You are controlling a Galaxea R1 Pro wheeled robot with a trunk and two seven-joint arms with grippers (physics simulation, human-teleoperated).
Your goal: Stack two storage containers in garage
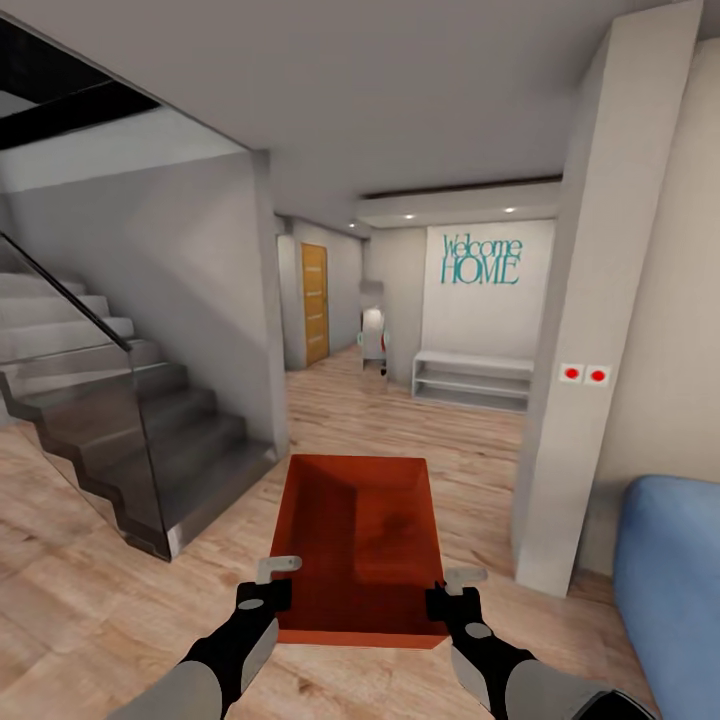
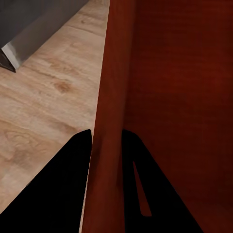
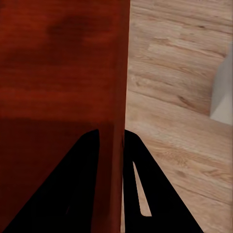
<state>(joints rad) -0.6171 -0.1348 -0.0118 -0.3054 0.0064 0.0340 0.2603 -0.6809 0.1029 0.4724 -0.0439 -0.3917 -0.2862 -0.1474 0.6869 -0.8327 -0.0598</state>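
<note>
Carrying one storage container through the wood-floored hallway, garage not yet in sight.

We are holding the storage container (image 1: 360, 545) level ahead of us, the left gripper (image 1: 268, 582) pinching its left wall and the right gripper (image 1: 450, 590) pinching its right wall; we are facing a staircase (image 1: 120, 420) and a distant wooden door (image 1: 315, 303). Setting it down, fetching and stacking the second one are, we judge, remaining.

— What lighting do we see?
— Even, soft light; recessed ceiling spots (image 1: 458, 213) glow in the hallway.
— And quality?
— We note wide-angle stretching at the edges; the wrist views are slightly blurred, their fingers (image 2: 58, 194) pure black.
</note>
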